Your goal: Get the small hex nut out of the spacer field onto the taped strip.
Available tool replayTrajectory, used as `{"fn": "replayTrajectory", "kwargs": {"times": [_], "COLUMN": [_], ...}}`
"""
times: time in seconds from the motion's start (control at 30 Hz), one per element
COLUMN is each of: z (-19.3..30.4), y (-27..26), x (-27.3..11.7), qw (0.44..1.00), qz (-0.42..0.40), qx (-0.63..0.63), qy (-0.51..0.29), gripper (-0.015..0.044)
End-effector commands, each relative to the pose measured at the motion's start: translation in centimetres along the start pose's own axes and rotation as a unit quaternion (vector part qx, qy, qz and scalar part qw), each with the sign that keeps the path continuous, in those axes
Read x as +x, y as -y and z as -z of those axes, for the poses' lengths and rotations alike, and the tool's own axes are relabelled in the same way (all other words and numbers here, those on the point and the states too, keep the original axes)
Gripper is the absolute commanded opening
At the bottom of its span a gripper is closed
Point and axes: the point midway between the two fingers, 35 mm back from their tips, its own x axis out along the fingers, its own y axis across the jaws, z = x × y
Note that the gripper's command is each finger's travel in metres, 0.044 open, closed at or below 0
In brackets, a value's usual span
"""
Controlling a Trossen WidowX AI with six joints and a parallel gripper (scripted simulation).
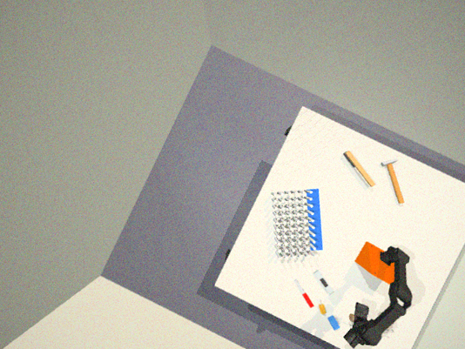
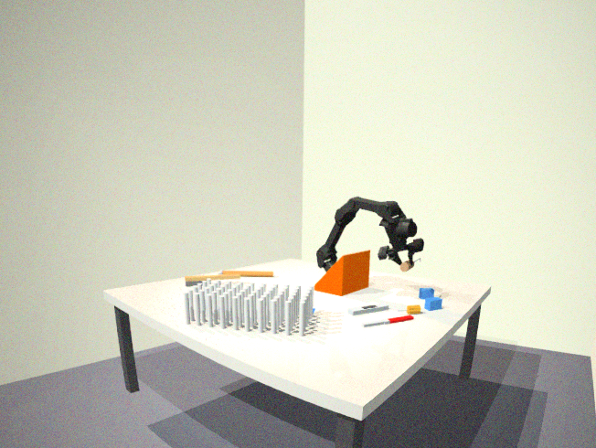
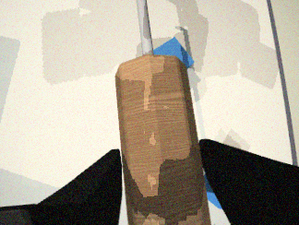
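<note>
My gripper (image 2: 405,262) (image 3: 160,152) is shut on the wooden handle (image 3: 154,115) of a tool, in the air over the table's right part, away from the spacers. A thin metal shaft (image 3: 145,28) runs from the handle; its bent tip (image 2: 419,260) shows small in the exterior view. The standing metal spacers (image 1: 292,224) (image 2: 247,313) form a dense upright field. The blue taped strip (image 1: 318,224) lies along the side of the field that faces the arm's base. I cannot make out the hex nut among the spacers.
An orange wedge (image 1: 369,259) (image 2: 355,274) stands beside the arm's base. A grey bar (image 1: 318,275) (image 2: 358,311), red-handled tool (image 1: 308,299) (image 2: 400,319), yellow block (image 1: 322,309) (image 2: 413,309) and blue blocks (image 1: 334,322) (image 2: 432,304) lie between field and gripper. A hammer (image 1: 395,183) and wooden-handled tool (image 1: 361,169) lie beyond.
</note>
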Motion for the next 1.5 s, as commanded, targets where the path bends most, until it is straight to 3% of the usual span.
{"fn": "replayTrajectory", "kwargs": {"times": [0.0,1.47], "z": [0.2,2.1], "y": [-0.1,-0.7], "x": [0.3,3.1], "qw": [1.0,1.0], "qz": [0.0,0.0], "qx": [-0.002,-0.002], "qy": [0.0,-0.001], "gripper": [0.0,0.0]}}
